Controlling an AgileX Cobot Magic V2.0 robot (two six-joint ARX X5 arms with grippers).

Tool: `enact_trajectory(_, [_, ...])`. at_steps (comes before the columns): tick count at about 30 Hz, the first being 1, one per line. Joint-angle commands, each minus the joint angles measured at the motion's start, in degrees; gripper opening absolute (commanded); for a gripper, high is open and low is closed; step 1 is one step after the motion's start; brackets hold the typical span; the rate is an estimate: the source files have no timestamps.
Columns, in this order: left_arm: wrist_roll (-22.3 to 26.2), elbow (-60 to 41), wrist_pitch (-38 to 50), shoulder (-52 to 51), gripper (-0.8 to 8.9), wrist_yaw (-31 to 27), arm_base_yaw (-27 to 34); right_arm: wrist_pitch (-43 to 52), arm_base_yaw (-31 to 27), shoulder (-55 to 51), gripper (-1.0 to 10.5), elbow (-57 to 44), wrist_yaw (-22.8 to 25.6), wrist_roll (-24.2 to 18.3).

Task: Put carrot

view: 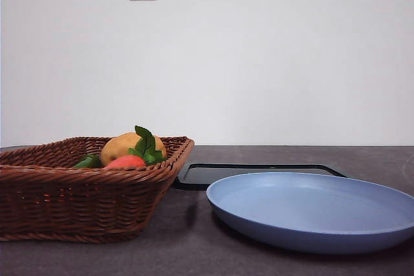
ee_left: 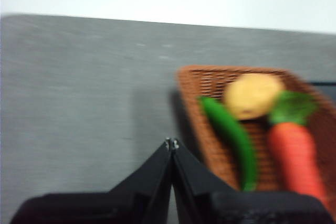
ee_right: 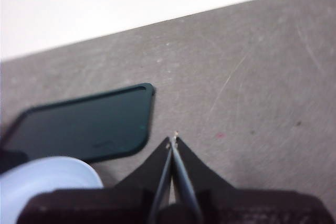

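The red-orange carrot [view: 125,161] with dark green leaves lies inside the brown wicker basket [view: 77,198] at the left of the front view. The left wrist view shows the carrot [ee_left: 295,157] along one side of the basket [ee_left: 205,85]. My left gripper [ee_left: 171,143] is shut with nothing in it, above bare table just outside the basket, apart from the carrot. My right gripper [ee_right: 172,141] is shut and empty over grey table beside a dark tray [ee_right: 84,124]. Neither arm shows in the front view.
A tan potato [view: 129,145] and a green vegetable [ee_left: 231,140] share the basket with the carrot. A wide blue plate [view: 310,208] sits at the front right, its rim [ee_right: 47,174] near the right gripper. The black flat tray [view: 259,174] lies behind the plate.
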Motion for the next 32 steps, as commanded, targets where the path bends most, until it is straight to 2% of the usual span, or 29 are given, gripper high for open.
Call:
enact_trajectory(1, [-6.2,-0.4,0.3,-0.2,0.08,3.7,0.1,0.3,0.1,-0.2,0.1,-0.6,0.0,12.8])
enact_trajectory(4, [-6.8,-0.3,0.3,-0.2,0.07,4.9,0.1,0.3,0.1,-0.2,0.1,-0.6,-0.5,16.5])
enact_trajectory(8, [-10.2,1.0,-0.4,0.2,0.07,4.7,0.1,-0.3,0.1,0.1,0.1,1.1,-6.0,16.5])
enact_trajectory(11, [-11.9,3.2,-1.0,2.2,0.07,4.7,0.1,-0.9,0.1,1.9,0.1,3.7,-7.4,16.6])
enact_trajectory(16, [-11.9,9.4,-1.6,9.9,0.07,4.9,0.1,-2.8,0.1,8.1,0.1,10.3,-7.3,16.6])
enact_trajectory(20, [-11.5,15.7,-2.1,18.3,0.07,5.4,0.1,-6.7,0.1,15.3,0.1,17.0,-7.7,14.7])
enact_trajectory(25, [-8.4,23.2,-2.9,29.4,0.07,12.2,0.1,-15.1,0.1,25.4,0.1,26.1,-8.0,8.0])
enact_trajectory(29, [-6.0,28.2,-4.7,37.7,0.06,18.1,-0.2,-20.6,0.1,32.8,0.1,31.4,-11.6,3.8])
enact_trajectory(32, [-3.7,30.9,-6.2,43.1,0.06,19.9,-0.8,-23.5,0.1,37.9,0.1,33.9,-15.0,1.6])
